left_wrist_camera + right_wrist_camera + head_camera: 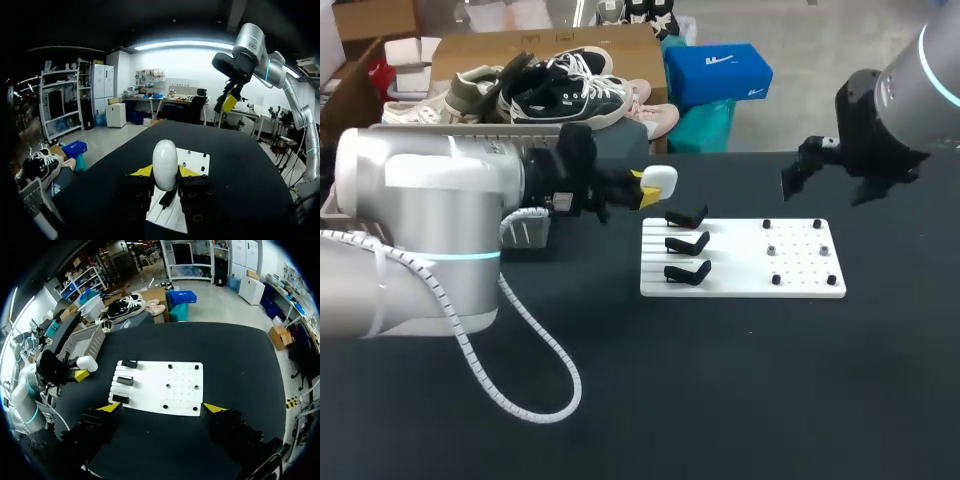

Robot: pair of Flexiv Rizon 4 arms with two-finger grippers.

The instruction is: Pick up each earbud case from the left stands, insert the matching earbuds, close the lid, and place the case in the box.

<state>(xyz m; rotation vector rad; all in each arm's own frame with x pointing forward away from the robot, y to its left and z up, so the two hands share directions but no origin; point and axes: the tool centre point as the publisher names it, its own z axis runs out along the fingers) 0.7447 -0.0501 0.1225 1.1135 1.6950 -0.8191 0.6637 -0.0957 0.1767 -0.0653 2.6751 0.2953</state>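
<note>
Our left gripper (165, 172) clasped the white earbud case (165, 157) beside the stands (686, 244).
Our right gripper (162, 409) hung wide open over the board (740, 282), likely waiting to load it.

My left arm (420, 230) is a fat silver-grey cylinder with a thin ring of cyan light (460, 257) round one joint. A white spiral-wrapped cable (549, 340) loops off it, and the wrist end turns black. My right arm (920, 80) has the same silver shell and a cyan band, and it also ends in black housing. The left gripper (165, 172) has chunky black fingers (135, 192) with bright yellow wedge tips; I think I can see small screw holes in the finger blocks. The right gripper (162, 407) looks the same: black, ridged, yellow-tipped.
</note>
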